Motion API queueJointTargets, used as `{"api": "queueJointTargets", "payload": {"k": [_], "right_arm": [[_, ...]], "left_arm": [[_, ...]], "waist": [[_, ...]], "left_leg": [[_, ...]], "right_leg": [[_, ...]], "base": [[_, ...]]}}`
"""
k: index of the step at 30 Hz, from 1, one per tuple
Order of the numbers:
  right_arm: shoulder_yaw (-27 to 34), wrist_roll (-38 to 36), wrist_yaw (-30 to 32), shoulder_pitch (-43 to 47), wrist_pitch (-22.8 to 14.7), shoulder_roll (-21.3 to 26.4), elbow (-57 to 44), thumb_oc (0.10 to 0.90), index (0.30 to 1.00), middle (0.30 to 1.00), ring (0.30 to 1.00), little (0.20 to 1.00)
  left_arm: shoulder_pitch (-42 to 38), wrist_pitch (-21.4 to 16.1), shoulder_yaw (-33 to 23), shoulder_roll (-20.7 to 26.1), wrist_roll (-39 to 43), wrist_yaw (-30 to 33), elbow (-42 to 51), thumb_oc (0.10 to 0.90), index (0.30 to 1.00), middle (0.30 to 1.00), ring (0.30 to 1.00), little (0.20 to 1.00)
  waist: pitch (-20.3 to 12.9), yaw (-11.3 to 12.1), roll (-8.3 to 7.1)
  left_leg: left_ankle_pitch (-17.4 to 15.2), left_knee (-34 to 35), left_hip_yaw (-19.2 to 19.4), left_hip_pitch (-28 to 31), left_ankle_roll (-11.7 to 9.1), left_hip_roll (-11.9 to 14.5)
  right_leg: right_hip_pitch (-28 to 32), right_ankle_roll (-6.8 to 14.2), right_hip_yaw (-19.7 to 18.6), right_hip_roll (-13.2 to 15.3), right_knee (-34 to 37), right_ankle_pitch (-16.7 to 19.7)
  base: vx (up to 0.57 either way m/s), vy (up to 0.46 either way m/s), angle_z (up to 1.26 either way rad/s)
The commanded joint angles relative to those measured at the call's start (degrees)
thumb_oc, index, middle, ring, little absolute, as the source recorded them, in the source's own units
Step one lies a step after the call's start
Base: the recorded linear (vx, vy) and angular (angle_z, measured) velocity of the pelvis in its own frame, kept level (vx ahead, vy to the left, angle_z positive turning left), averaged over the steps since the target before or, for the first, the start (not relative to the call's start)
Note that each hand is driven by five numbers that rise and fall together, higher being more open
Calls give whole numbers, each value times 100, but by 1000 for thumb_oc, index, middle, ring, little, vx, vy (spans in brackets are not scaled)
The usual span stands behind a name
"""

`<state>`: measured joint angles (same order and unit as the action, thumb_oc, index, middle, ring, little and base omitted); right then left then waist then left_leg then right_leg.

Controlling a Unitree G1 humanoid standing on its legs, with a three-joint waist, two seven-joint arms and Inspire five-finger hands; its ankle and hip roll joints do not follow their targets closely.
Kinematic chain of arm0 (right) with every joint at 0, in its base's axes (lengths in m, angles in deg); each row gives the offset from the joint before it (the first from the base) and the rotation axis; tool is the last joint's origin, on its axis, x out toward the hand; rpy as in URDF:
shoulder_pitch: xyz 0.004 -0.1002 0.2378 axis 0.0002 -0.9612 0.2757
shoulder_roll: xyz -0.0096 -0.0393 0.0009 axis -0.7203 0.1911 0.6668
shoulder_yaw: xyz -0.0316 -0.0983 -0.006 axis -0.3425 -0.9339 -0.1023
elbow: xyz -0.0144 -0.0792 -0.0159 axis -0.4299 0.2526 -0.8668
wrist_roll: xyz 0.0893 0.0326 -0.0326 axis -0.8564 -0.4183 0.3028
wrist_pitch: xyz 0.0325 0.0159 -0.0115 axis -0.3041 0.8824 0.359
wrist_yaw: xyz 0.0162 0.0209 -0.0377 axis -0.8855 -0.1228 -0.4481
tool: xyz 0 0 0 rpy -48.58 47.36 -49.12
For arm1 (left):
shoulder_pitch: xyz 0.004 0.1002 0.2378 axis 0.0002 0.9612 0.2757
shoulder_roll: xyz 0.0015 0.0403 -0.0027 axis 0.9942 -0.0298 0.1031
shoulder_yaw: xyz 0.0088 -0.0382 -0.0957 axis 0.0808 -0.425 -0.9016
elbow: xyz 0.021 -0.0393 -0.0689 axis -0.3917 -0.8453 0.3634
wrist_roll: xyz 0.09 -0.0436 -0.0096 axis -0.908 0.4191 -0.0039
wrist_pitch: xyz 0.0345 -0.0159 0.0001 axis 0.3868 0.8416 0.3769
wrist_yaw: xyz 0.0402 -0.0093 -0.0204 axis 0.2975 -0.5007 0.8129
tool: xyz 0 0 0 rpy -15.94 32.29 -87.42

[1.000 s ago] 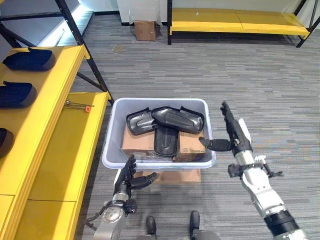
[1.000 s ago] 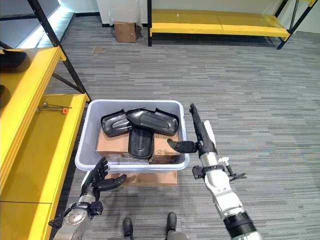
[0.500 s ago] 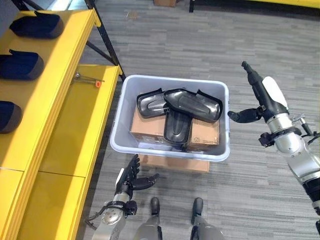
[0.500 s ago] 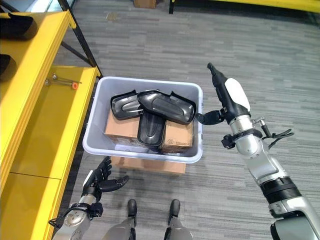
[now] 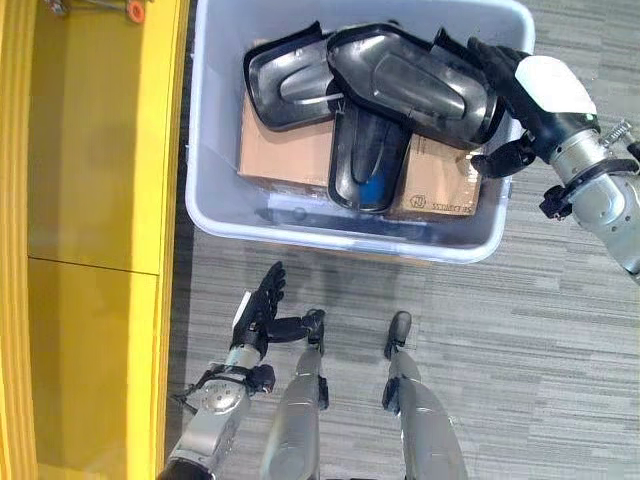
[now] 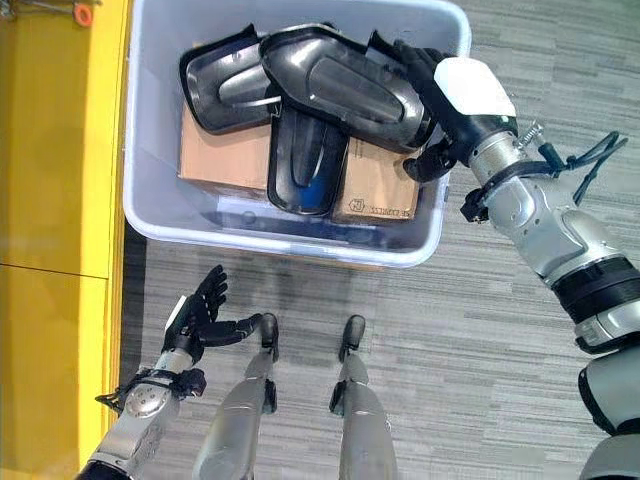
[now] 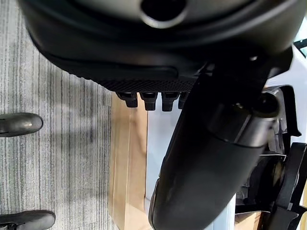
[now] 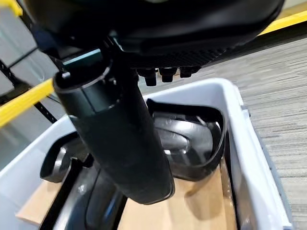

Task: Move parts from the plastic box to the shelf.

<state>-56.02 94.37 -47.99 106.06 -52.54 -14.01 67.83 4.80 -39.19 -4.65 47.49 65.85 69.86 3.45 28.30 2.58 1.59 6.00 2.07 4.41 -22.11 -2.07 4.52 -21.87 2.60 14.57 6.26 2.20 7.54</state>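
Observation:
A pale grey plastic box (image 5: pixel 205 150) stands on a cardboard carton and holds three black moulded parts on top of cardboard cartons (image 5: pixel 285 150). The top part (image 5: pixel 415 85) lies across the other two (image 5: pixel 290 85) (image 5: pixel 368 160). My right hand (image 5: pixel 530 95) is open and hangs over the box's right end, its fingers stretched above the right end of the top part (image 8: pixel 187 134); I cannot tell if they touch it. Well above the floor, in front of the box, my left hand (image 5: pixel 258 315) is open and holds nothing. The yellow shelf (image 5: pixel 90 150) runs along the left.
A cardboard carton stands under the box. An orange-tipped tool (image 5: pixel 130 8) rests on the shelf's far end. Grey carpet (image 5: pixel 560 330) spreads to the right of the box.
The camera has tilted down and come closer to the box. My right hand has moved from beside the box's right wall to over the top part's right end. The left hand stays open.

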Motion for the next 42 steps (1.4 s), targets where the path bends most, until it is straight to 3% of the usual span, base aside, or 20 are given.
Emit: {"api": "queueJointTargets", "payload": {"k": [1, 15, 22, 27, 31, 42], "right_arm": [[-276, 145, 288, 1090, -176, 513, -103, 900, 1000, 1000, 1000, 1000], [-1489, 711, 351, 2102, 2, 421, 1003, 900, 1000, 1000, 1000, 1000], [-1716, 183, 126, 2251, -140, 372, 1563, 900, 1000, 1000, 1000, 1000], [-1460, -241, -86, 1965, -138, 141, 1739, 900, 1000, 1000, 1000, 1000], [-1261, -969, -543, 1674, -261, -98, 1090, 900, 1000, 1000, 1000, 1000], [-819, -1947, -800, 1506, -354, -571, 234, 900, 1000, 1000, 1000, 1000]], "left_arm": [[249, -502, -1, 320, 199, 47, 629, 900, 1000, 1000, 1000, 1000], [59, -567, 57, 408, 296, 210, 735, 900, 1000, 1000, 1000, 1000], [-4, -636, 161, 446, 455, 184, 862, 900, 1000, 1000, 1000, 1000], [-118, -644, 178, 418, 479, 190, 875, 900, 1000, 1000, 1000, 1000], [-140, -632, 193, 425, 519, 154, 877, 900, 1000, 1000, 1000, 1000], [-148, -615, 122, 468, 590, 150, 951, 900, 1000, 1000, 1000, 1000]], "waist": [[-314, 33, -311], [-59, 103, -340], [1, 204, -308], [60, 268, -286], [57, 283, -322], [56, 363, -337]], "left_leg": [[-345, -536, 14, 147, -470, 522], [-408, -774, -112, -330, -456, 496], [-366, -746, -227, -484, -461, 467], [-359, -715, -292, -551, -445, 444], [-404, -725, -308, -534, -431, 417], [-454, -762, -334, -537, -412, 367]], "right_leg": [[-47, 503, -63, 360, -795, -558], [-484, 468, -16, 367, -1007, -626], [-597, 456, 80, 377, -1043, -656], [-648, 454, 138, 366, -1050, -685], [-573, 459, 166, 364, -997, -694], [-477, 471, 228, 375, -917, -680]], "base": [[0, 0, 0], [0, 0, 0], [15, -22, 6], [28, -10, 10], [38, 3, 2], [0, 0, 0]]}}
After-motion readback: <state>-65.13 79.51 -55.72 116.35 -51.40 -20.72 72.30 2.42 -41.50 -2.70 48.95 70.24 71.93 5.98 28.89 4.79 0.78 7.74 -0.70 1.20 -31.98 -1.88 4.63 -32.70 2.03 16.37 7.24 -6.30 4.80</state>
